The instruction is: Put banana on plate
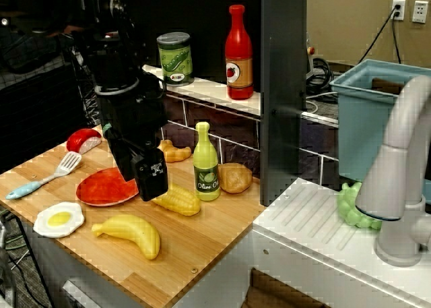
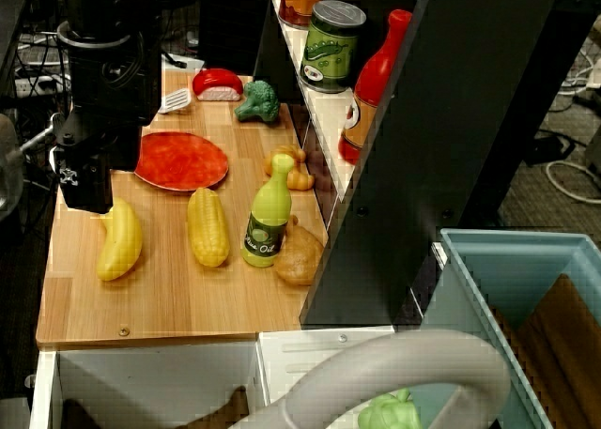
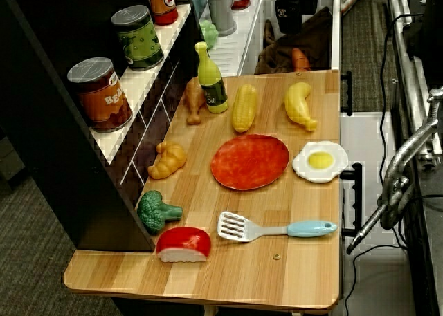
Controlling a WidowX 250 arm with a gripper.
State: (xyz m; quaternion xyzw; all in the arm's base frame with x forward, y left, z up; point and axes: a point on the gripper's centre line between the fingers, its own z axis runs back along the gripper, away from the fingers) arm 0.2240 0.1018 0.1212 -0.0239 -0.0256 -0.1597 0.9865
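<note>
Gripper [image 1: 152,181] hovering over the board, jaw state unreadable.
Its dark body is hiding part of the flat red-orange plate [image 1: 101,190]; smooth curved banana [image 1: 131,232] is lying just beside the plate, untouched.

This is a toy kitchen set up inside a lab or office room. The kitchen shows in a wooden counter [image 3: 304,261] with plastic play food, a shelf of cans [image 3: 100,95] and a ketchup bottle [image 1: 238,52], a grey faucet [image 1: 397,173] and a blue storage bin [image 1: 367,119]. The lab shows in carpet [image 3: 41,233], loose cables [image 2: 568,176] and wall outlets [image 1: 409,10] around it.
</note>
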